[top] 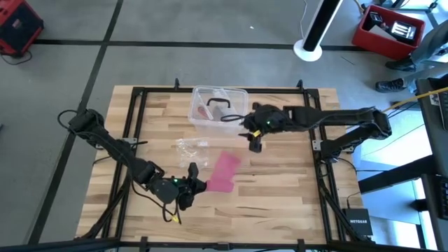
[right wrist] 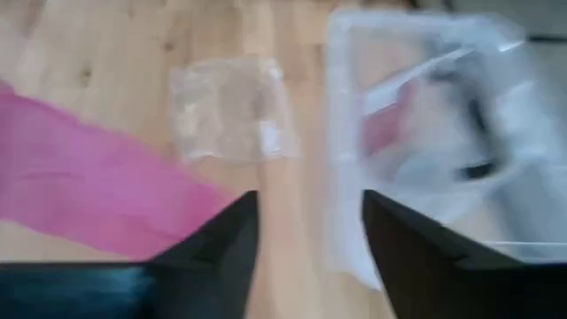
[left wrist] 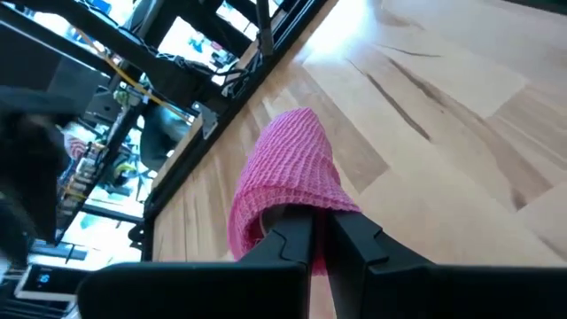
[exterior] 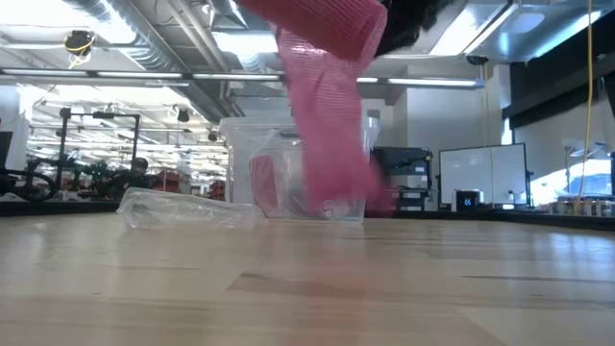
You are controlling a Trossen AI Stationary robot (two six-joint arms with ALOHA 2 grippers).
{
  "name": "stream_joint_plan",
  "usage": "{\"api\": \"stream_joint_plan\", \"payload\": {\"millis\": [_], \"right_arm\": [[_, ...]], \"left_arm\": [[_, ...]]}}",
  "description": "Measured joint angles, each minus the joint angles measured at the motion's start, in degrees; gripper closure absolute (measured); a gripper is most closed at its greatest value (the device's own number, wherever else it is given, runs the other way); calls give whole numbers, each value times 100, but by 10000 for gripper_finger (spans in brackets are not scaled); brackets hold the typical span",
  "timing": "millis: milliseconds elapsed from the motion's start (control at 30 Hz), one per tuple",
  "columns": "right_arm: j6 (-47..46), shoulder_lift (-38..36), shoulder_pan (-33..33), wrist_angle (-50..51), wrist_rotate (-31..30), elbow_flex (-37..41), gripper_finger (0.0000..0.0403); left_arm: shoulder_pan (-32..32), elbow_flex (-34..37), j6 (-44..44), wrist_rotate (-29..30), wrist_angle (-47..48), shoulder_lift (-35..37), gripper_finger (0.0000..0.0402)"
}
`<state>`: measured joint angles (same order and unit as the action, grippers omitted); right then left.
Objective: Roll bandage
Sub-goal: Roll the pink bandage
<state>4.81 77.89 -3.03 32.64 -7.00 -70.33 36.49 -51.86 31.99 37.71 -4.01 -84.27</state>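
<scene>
The pink bandage (top: 224,171) stretches across the middle of the table as a short flat strip. Its near end is in my left gripper (top: 198,185), which is shut on it. In the low view the bandage (exterior: 332,106) slants down from that raised end to its far end (exterior: 351,192), low by the table. My right gripper (top: 255,143) hovers open above the table, between the bandage's far end and the clear box, with nothing between its fingers (right wrist: 226,244). The bandage (right wrist: 89,182) shows beside them. My left gripper pinches the bandage's near end (left wrist: 301,199) between its two shut fingers (left wrist: 288,244), coming at it nearly level from the table's left. The fabric curls over the fingertips in a hood-like fold. That end is lifted, and the strip runs away from the fingers toward the table's far right.
A crumpled clear plastic wrapper (top: 190,148) lies left of the bandage. A clear plastic box (top: 218,108) holding small items stands at the table's far middle, close to my right gripper. Bare wood lies along the near edge and on the right.
</scene>
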Motion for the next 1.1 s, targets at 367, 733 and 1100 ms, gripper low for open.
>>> {"api": "stream_joint_plan", "payload": {"millis": [367,733,1100], "right_arm": [[-306,-575,619,1333,402,-212,101],[-649,-1178,2067,-3784,-97,3288,139],[-820,-279,2068,-5248,-449,4049,143]], "left_arm": [[-59,-132,226,340,-1474,149,394],[-483,-170,-916,551,-2141,481,394],[-557,-170,-1511,533,-2166,476,394]]}}
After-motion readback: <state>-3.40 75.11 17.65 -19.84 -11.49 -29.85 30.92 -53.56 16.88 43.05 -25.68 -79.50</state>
